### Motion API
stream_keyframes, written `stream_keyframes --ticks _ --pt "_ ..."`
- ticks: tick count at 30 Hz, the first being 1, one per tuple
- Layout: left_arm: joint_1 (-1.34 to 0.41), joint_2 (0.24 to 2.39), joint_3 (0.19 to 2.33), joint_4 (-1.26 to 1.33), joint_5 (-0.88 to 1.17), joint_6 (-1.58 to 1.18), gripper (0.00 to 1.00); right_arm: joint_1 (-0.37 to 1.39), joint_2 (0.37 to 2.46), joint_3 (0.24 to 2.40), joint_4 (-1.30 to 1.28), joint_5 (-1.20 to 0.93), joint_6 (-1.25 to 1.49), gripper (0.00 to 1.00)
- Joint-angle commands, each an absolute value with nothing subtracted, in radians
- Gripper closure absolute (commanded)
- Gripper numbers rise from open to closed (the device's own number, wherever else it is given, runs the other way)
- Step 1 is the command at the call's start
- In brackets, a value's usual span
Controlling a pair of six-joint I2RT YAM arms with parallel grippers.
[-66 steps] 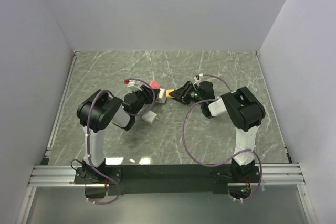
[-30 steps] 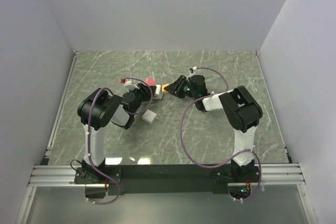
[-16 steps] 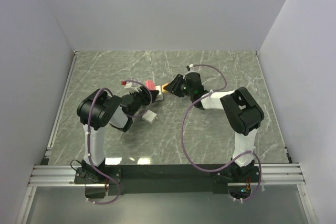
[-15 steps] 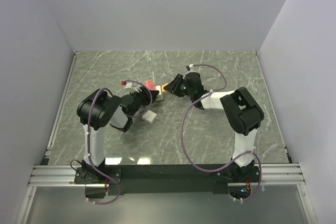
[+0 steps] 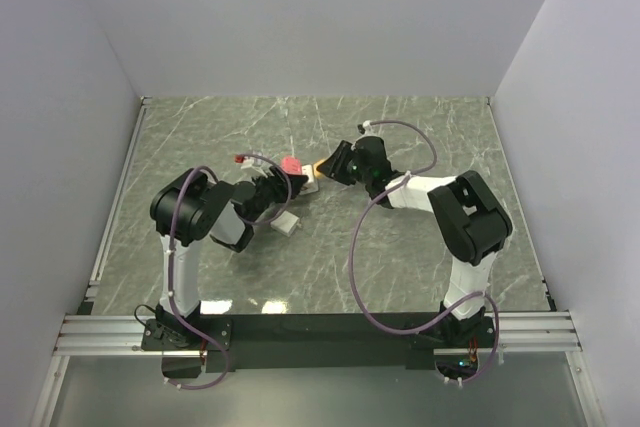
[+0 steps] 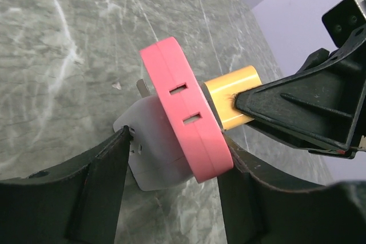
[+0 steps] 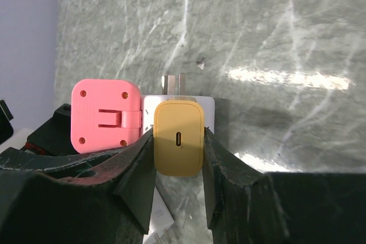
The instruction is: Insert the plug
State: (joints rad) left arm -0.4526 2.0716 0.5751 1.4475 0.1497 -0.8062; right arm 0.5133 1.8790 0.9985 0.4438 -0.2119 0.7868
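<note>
Now we are at the insertion itself: our right gripper [image 7: 178, 148] is clamped on the yellow plug [image 7: 178, 135], pressed mid-table against the white socket block [image 6: 150, 161] just right of the pink piece [image 6: 184, 123], while our left gripper [image 6: 171, 167] is part open around that block. We cannot tell if the prongs are home, so we judge the next move to be a straight leftward push, braced by the left arm.

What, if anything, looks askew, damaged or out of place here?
Nothing looks damaged. The left gripper is part open around the tilted white adapter, pink plug on it; the right gripper holds the yellow plug against it. A small white block lies loose nearby.
</note>
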Motion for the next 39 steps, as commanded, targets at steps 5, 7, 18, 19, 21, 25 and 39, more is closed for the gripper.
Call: stream_keyframes --ticks 5,7,18,19,21,25,39 --pt "-0.583 2.14 0.589 1.425 0.456 -0.861 0.33 0.588 1.783 0.962 0.408 -0.246 0.736 1.0" --pt "-0.583 2.137 0.574 1.42 0.448 -0.856 0.28 0.588 1.761 0.956 0.391 -0.223 0.721 1.0" --pt "-0.581 1.994 0.41 1.434 0.361 -0.816 0.13 0.629 1.752 0.966 0.345 -0.152 0.686 1.0" --pt "-0.581 1.984 0.394 1.411 0.354 -0.818 0.12 0.637 1.753 0.966 0.341 -0.149 0.686 1.0" --pt "-0.581 1.947 0.387 1.367 0.324 -0.807 0.11 0.641 1.753 0.966 0.337 -0.14 0.687 1.0" --pt "-0.581 1.867 0.359 1.237 0.284 -0.788 0.11 0.666 1.735 0.974 0.298 -0.077 0.66 1.0" --pt "-0.581 1.54 0.347 0.806 0.184 -0.733 0.07 0.698 1.664 0.957 0.284 -0.047 0.629 1.0"
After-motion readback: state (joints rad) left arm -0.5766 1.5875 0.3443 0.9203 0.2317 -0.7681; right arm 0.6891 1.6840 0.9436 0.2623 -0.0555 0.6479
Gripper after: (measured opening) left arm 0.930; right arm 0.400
